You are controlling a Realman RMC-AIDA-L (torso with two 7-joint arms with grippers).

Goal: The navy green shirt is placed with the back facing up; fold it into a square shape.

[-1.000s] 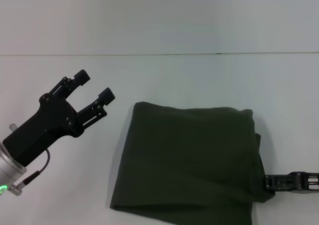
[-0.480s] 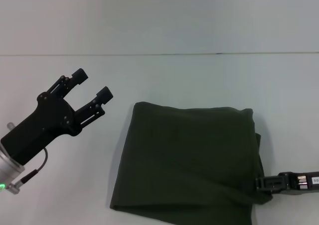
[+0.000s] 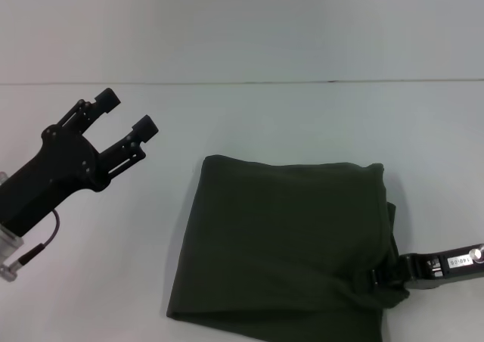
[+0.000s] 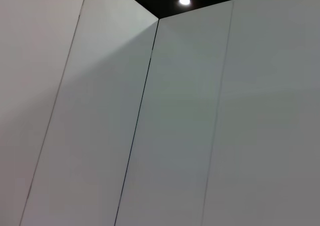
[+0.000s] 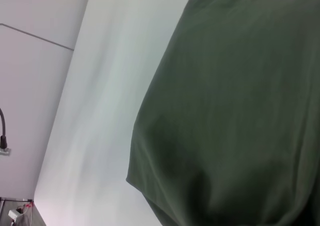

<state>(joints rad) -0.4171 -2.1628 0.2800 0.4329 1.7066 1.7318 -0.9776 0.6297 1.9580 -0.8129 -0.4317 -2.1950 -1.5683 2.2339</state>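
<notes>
Tidying the folded shirt (image 3: 283, 244) on the bench (image 3: 302, 115), right hand (image 3: 389, 272) at its near-right corner, grip hidden, left hand (image 3: 125, 115) spread empty well aside; next, probably squaring edges.

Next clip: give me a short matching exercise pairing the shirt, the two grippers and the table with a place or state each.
Things:
1. shirt
2. left gripper
3. right gripper
4. table

States:
A. raised off the cloth, fingers apart
B. pale, bare beyond the cloth
C. at the cloth's near right edge
D. folded, lying flat

Pairs: 1-D, 2-A, 3-C, 4-B
</notes>
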